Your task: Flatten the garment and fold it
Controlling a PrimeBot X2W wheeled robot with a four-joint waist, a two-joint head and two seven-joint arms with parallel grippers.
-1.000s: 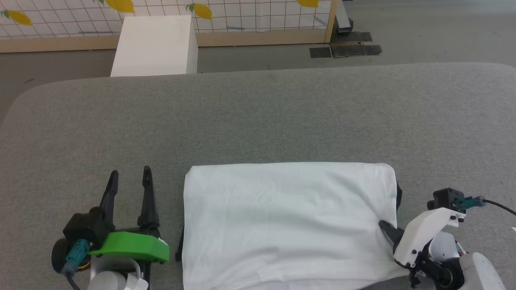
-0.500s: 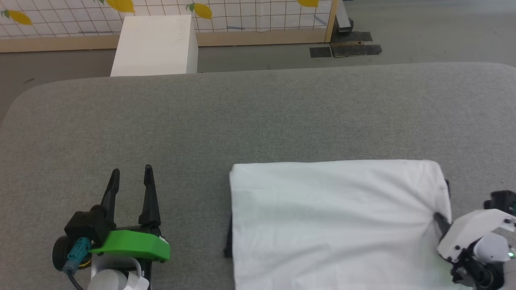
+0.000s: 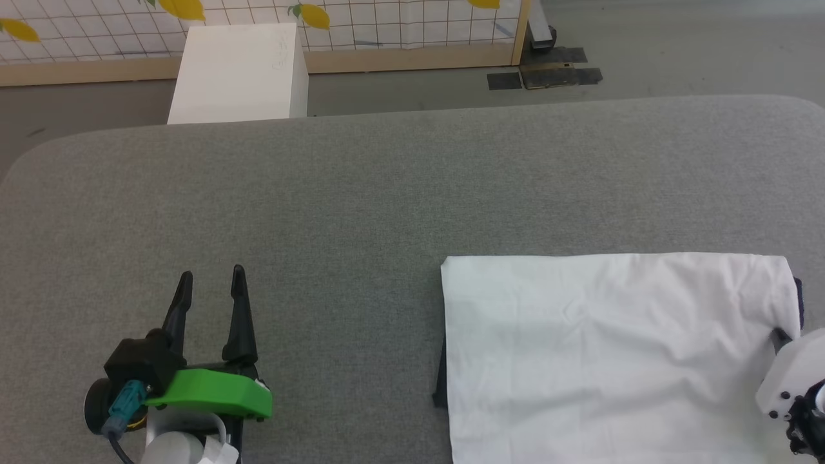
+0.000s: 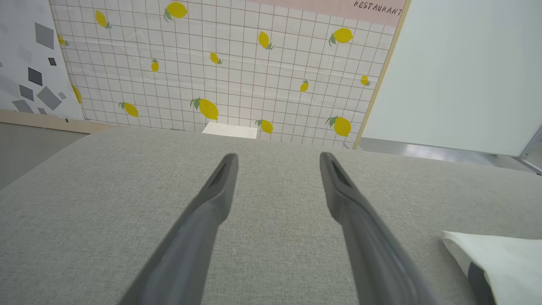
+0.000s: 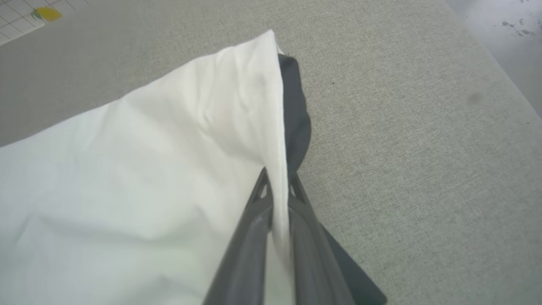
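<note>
Table (image 3: 387, 193): grey fabric top, rounded far corners.
Box (image 3: 235, 71): white, on the floor beyond the table.
Wall panel (image 4: 237, 72): white grid, yellow lemons.
Mats (image 3: 544, 76): dark, on floor.

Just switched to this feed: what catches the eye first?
The white folded garment lies on the table at near right, its right edge pinched in the shut right gripper, with dark fabric peeking from beneath. The left gripper hangs open over bare grey surface at lower left, apart from it.
</note>
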